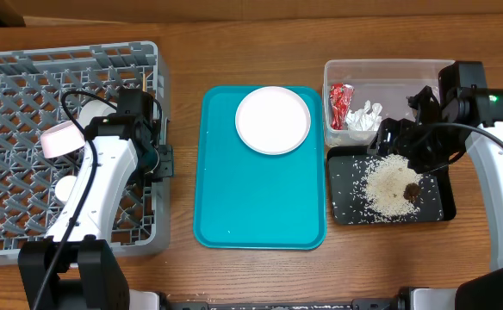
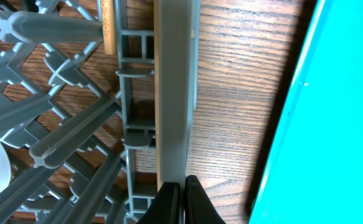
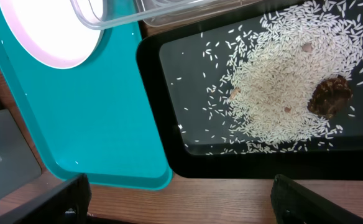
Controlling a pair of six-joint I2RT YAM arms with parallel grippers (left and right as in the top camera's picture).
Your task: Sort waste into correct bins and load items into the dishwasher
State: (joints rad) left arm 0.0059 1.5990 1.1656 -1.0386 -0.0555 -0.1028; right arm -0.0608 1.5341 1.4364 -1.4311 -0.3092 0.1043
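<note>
The grey dish rack [image 1: 27, 69] holds the pink bowl [image 1: 60, 138] and a white bowl [image 1: 66, 187]. My left gripper [image 2: 183, 199] is shut, with nothing seen between its fingers, right over the rack's right wall [image 2: 175, 93]. A thin wooden chopstick [image 2: 109, 28] lies by that wall. The white plate [image 1: 273, 120] sits on the teal tray. The clear tub [image 1: 389, 69] holds the red-and-white wrapper [image 1: 338, 103] and the tissue [image 1: 363, 116]. The black tray [image 1: 346, 202] holds rice [image 3: 275, 81] and the brown lump [image 3: 330, 96]. My right gripper [image 3: 188, 205] is open and empty above the black tray.
The large teal tray [image 1: 234, 198] lies in the middle between the rack and the bins, and shows in the right wrist view [image 3: 94, 124]. Bare wood table [image 2: 237, 93] lies between the rack and the teal tray.
</note>
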